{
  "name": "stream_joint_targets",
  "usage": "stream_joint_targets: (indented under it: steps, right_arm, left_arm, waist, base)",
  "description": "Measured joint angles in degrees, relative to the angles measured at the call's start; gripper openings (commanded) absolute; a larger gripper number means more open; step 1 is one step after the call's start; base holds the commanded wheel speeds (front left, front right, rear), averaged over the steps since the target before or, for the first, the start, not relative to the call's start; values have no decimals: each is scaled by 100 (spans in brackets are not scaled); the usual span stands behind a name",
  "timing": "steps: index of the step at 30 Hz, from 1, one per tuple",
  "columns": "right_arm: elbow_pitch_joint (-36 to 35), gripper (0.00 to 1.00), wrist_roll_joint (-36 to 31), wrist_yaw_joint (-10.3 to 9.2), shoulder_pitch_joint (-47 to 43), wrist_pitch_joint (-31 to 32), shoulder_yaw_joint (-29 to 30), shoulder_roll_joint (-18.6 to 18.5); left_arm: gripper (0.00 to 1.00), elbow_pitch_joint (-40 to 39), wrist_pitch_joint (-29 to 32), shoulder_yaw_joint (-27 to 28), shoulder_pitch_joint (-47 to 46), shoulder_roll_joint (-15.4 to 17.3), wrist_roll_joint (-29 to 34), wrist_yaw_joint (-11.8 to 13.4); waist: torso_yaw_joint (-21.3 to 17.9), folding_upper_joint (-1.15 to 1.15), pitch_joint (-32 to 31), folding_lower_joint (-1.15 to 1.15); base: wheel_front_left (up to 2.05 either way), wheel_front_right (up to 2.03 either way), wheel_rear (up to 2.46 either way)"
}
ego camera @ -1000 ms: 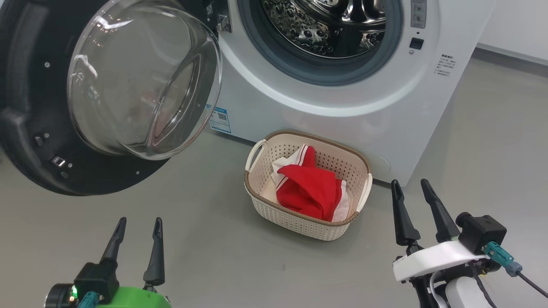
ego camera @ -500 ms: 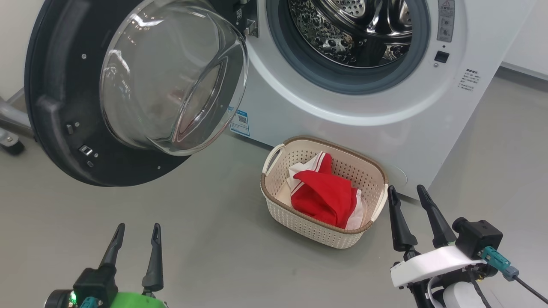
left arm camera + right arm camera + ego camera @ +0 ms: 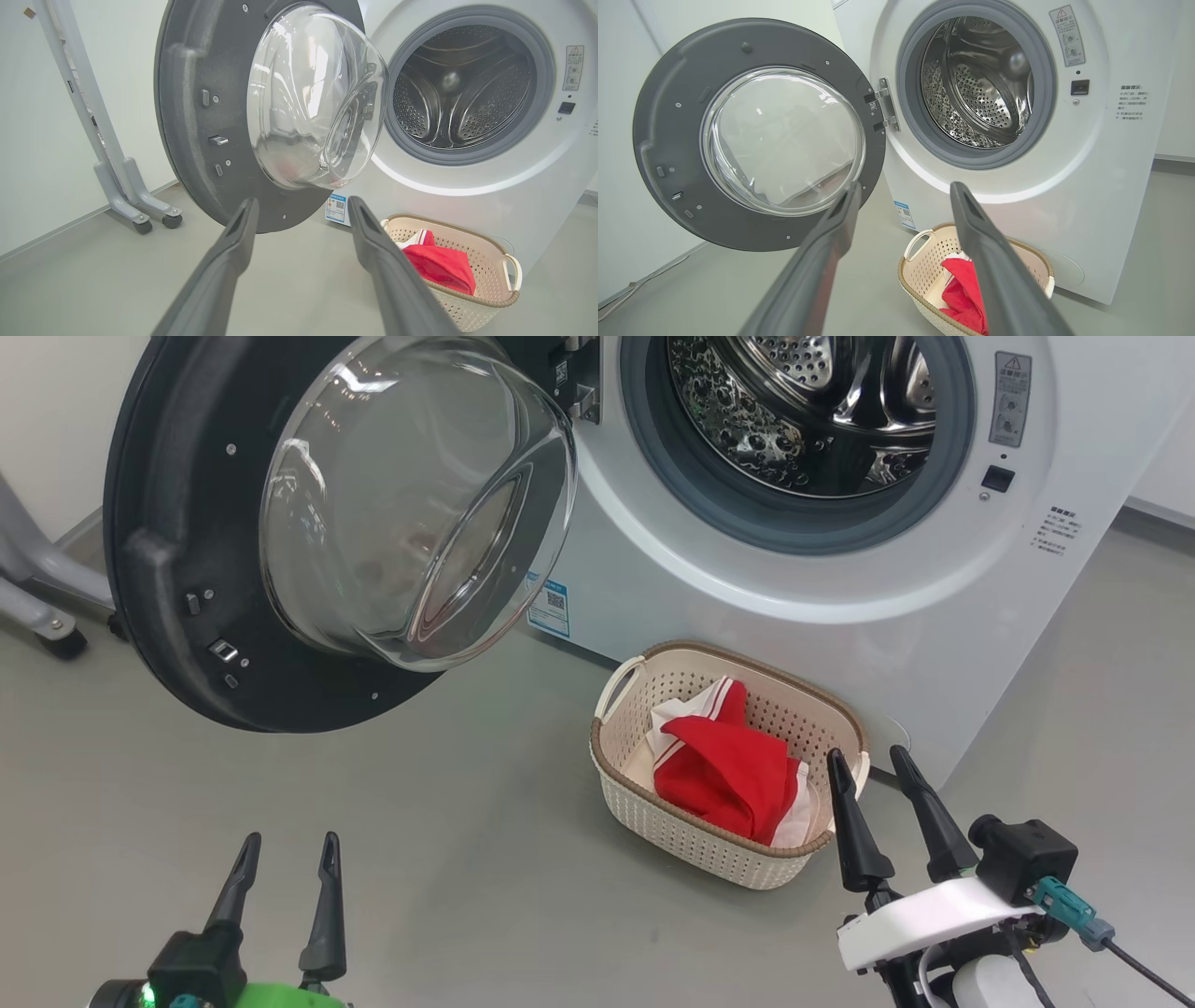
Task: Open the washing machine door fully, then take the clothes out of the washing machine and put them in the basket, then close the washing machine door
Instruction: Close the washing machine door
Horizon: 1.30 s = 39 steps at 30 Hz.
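1. Tools: the left tool (image 3: 290, 845) has its two fingers spread with nothing between them. The right tool (image 3: 865, 758) is likewise released and empty.
2. The right tool's fingertips rise just beside the basket (image 3: 653, 658), at its right end. Whether they touch its rim cannot be told. The left tool is well apart from the basket, off to its left over bare floor (image 3: 467, 859).
3. The clothes (image 3: 728, 770) lie inside the basket as a red bundle with white trim, heaped toward its middle and right, near the right tool's tips.
4. The washing machine (image 3: 747, 607) stands directly behind the basket. Its drum (image 3: 803, 411), above the basket, shows only bare steel in both wrist views.
5. The washing machine door (image 3: 168, 569) hangs swung wide, up and to the left of the basket, its glass bowl bulging toward the robot.
6. Progress, as a judgement: the door is fully open and the unloading looks finished, since no fabric shows in the drum. Only closing the door appears to be left.
7. For that step the door lies on the basket's left, nearer the left tool. In the left wrist view the door's lower rim sits just beyond that tool's fingertips.
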State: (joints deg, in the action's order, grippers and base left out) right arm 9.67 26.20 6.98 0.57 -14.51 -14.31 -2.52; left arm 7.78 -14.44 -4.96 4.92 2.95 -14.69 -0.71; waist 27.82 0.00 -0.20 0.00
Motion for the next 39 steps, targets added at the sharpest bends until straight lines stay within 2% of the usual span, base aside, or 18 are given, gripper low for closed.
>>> stream_joint_targets:
  steps: [34, 35, 36, 37, 39]
  right_arm:
    - [48, 100, 68, -1, 2, 0, -84, -1]
    - [48, 100, 68, -1, 2, 0, -84, -1]
    - [48, 100, 68, -2, 2, 0, -84, -1]
    - [47, 100, 68, -3, 2, 0, -89, -1]
    - [44, 100, 68, -3, 3, 0, -103, 0]
  left_arm:
    - [100, -141, 0, 78, 97, 13, 0, 18]
    - [72, -141, 0, 77, 98, 13, 0, 18]
    - [24, -141, 0, 77, 98, 13, 0, 18]
    - [0, -141, 0, 78, 100, 14, 0, 18]
    - [0, -143, 0, 86, 109, 18, 0, 18]
  waist:
    - [38, 0, 19, 0]
    - [37, 0, 20, 0]
    - [37, 0, 21, 0]
    - [36, 0, 25, 0]
    - [27, 0, 47, 0]
  base:
    - [0, 0, 0]
    - [0, 0, 0]
    - [0, 0, 0]
    - [0, 0, 0]
    - [0, 0, 0]
